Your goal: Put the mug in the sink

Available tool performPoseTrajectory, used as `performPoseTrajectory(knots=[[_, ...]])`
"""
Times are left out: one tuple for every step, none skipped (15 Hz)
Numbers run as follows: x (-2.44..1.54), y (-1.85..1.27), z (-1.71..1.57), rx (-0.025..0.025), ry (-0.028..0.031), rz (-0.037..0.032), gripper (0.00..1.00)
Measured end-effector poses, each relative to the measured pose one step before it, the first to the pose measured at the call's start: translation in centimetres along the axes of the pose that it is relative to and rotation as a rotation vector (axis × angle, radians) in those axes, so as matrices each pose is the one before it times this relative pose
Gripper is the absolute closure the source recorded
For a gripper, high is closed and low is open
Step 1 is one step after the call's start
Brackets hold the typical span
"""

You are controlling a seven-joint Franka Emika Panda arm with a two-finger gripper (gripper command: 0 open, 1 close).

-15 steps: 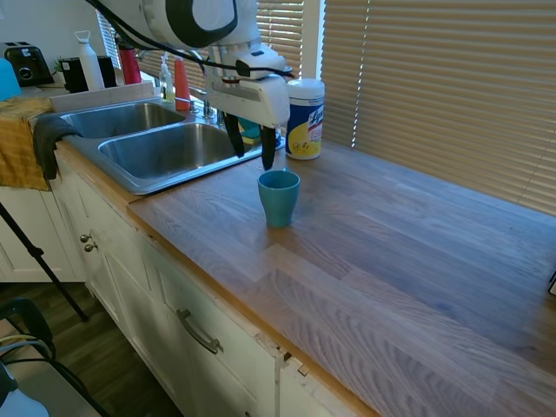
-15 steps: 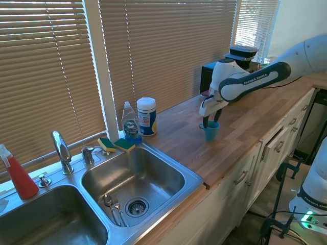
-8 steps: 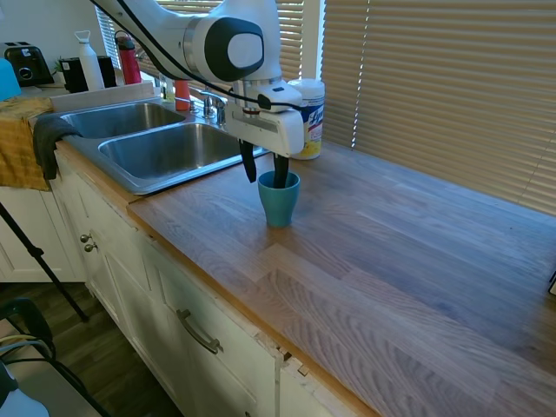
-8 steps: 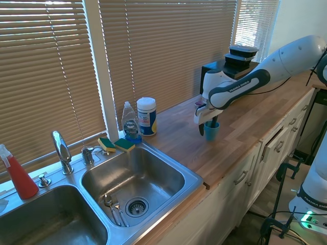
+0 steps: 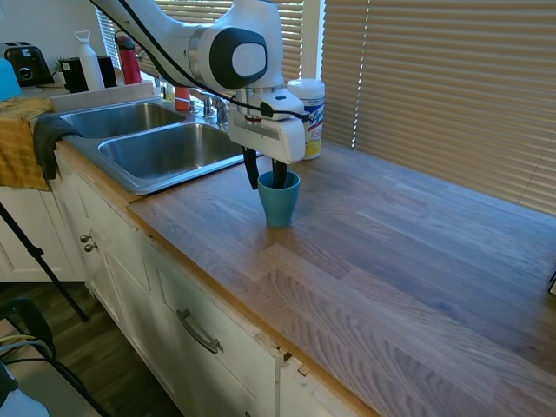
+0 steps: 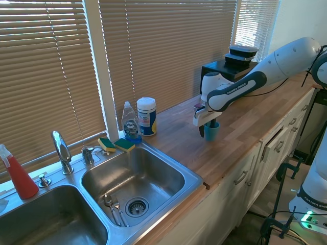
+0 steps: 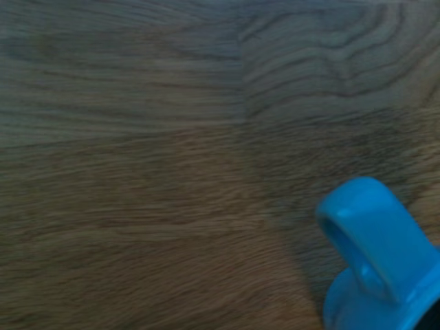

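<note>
Tool (image 5: 266, 181) lowered slightly, fingers apart straddling mug (image 5: 279, 201) rim (upright on counter (image 5: 417, 261))

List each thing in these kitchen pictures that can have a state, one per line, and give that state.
mug: upright on the counter, not yet lifted
gripper: open, one finger inside the mug, the other outside its wall
sink: near basin dry, utensils lying by the drain
faucet: no water running
wipes canister: upright, lid closed
</note>
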State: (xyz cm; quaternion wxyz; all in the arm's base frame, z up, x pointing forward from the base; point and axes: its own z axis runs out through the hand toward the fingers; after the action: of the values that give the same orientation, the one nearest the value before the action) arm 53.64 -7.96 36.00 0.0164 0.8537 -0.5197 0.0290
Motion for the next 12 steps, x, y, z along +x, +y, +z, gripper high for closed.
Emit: performPoseTrajectory(knots=[[0.038, 0.007, 0.086, -0.00022, -0.0002, 0.00078, 1.0], [0.03, 0.006, 0.139, -0.00012, -0.0002, 0.00062, 1.0], [0.015, 0.012, 0.199, 0.00093, 0.00046, 0.00042, 1.0], [0.036, 0.021, 0.185, 0.00109, 0.00067, 0.0008, 1.0], [0.038, 0.012, 0.118, 0.00059, 0.00041, 0.00073, 1.0], [0.064, 0.035, 0.098, 0.00092, 0.00072, 0.00135, 1.0], [0.066, 0.08, 0.063, 0.0001, 0.00026, 0.00185, 1.0], [0.046, 0.084, 0.073, -0.00007, 0.0001, 0.00158, 1.0], [0.019, 0.038, 0.036, 0.00035, 0.00028, 0.00063, 1.0], [-0.054, -0.038, 0.003, 0.00087, 0.00048, -0.00125, 1.0], [-0.097, -0.08, -0.035, 0.00111, 0.00061, -0.00234, 1.0], [-0.175, -0.131, -0.077, 0.00136, 0.00108, -0.0044, 1.0]])
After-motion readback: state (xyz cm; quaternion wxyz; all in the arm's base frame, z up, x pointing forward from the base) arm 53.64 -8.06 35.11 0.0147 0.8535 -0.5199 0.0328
